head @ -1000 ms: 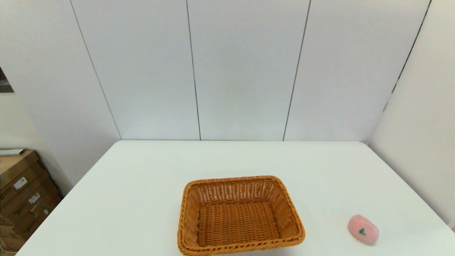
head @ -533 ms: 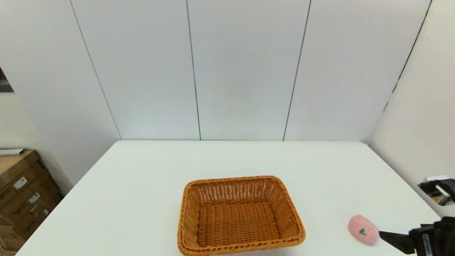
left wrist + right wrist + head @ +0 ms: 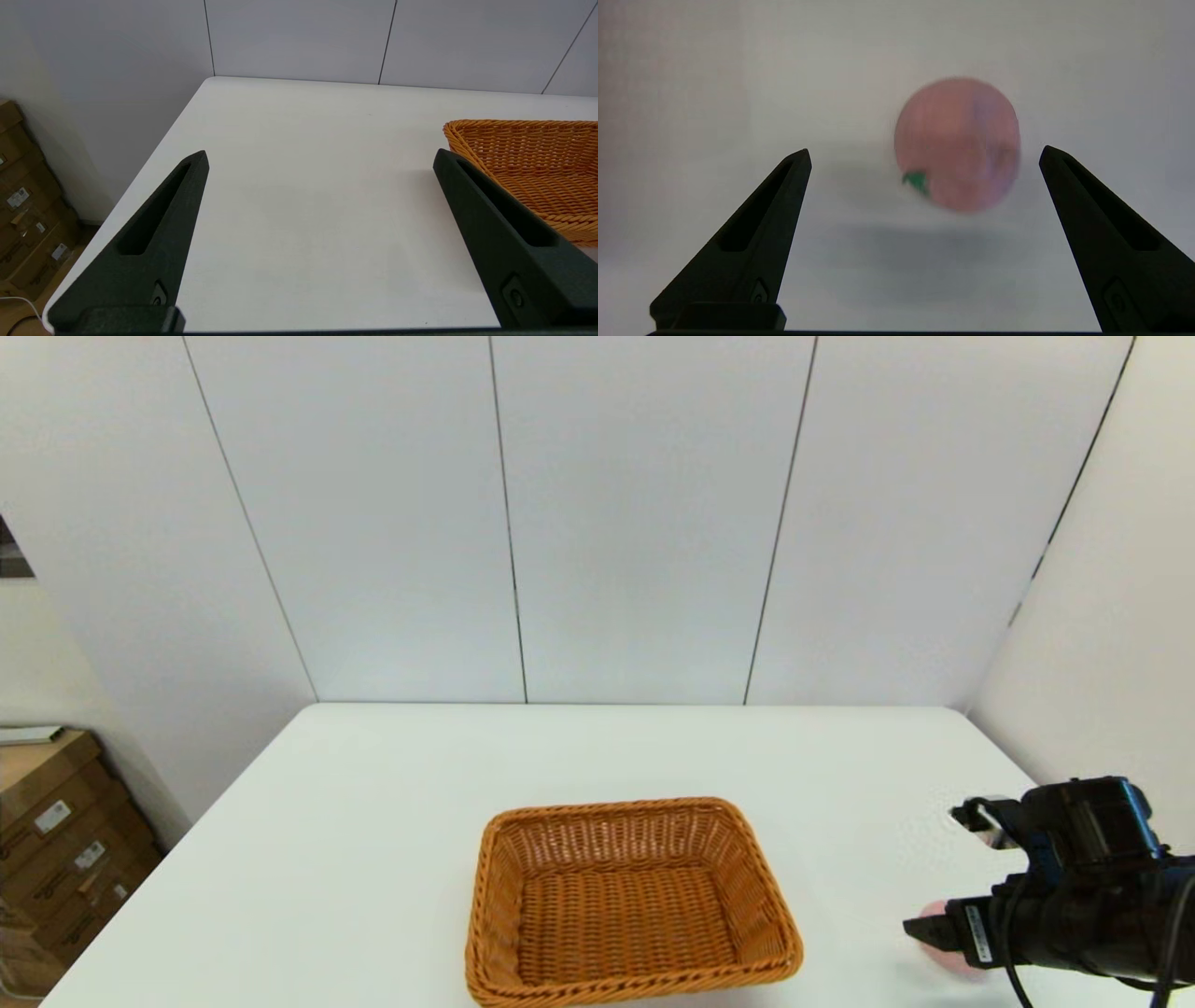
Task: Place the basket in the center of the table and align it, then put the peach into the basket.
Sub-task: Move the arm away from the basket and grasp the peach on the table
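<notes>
- At the lower right of the head view, I am bringing the right gripper (image 3: 920,931) in over the small pink rounded toy peach (image 3: 936,945), which is showing only as a sliver of pink under the black arm.
- In the right wrist view, the right gripper (image 3: 924,156) is standing with its two black fingers wide apart, and the peach (image 3: 957,143) is lying on the white surface ahead of them, closer to one finger than the other, touching neither.
- At the lower centre of the head view, the rectangular orange-brown woven wicker basket (image 3: 631,896) is sitting empty on the large plain white tabletop (image 3: 373,821), roughly mid-width and toward the near edge, its sides about square to the table edges. The peach is lying well apart from it.
- I am judging the basket step as good as finished and the peach pick-up as the step in hand.
- The next move, as I am reading it, calls for shifting sideways to centre the peach between the fingers, easing forward, then closing gently so the round toy is not rolling away.
- In the left wrist view, the left gripper (image 3: 320,158) is idling with its fingers spread over bare table, beside the basket (image 3: 523,154).
</notes>
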Tool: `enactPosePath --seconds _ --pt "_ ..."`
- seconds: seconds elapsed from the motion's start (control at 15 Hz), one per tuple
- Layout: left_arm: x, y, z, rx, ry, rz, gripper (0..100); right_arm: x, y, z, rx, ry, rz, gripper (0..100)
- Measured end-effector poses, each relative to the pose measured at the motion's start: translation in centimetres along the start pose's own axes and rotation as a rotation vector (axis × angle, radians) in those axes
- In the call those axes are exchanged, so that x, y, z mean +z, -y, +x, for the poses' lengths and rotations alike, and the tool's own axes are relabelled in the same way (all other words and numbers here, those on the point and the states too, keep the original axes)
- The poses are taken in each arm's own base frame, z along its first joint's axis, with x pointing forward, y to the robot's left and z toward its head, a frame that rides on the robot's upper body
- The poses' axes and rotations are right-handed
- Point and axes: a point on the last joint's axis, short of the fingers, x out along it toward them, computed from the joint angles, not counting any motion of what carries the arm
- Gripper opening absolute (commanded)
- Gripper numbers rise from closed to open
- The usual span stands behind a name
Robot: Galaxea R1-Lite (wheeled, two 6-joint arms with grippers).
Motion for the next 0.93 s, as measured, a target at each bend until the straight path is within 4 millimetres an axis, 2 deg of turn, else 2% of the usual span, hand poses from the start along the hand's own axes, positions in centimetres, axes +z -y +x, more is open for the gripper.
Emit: enactPosePath --seconds 0.2,0.27,0.6,0.93 --pt "0.0 0.0 0.0 0.000 0.000 -0.001 100 -0.3 0.1 1.7 -0.003 -0.032 0.005 100" --pt "0.0 0.0 0.0 -0.001 0.000 -0.001 100 -0.4 0.1 2.0 -0.003 -0.045 0.006 0" --pt "0.0 0.0 0.0 0.000 0.000 -0.004 100 -0.6 0.2 2.6 -0.024 -0.052 0.013 0" --pt "0.0 0.0 0.0 0.000 -0.001 -0.004 100 -0.3 0.3 1.9 -0.037 0.026 0.011 0"
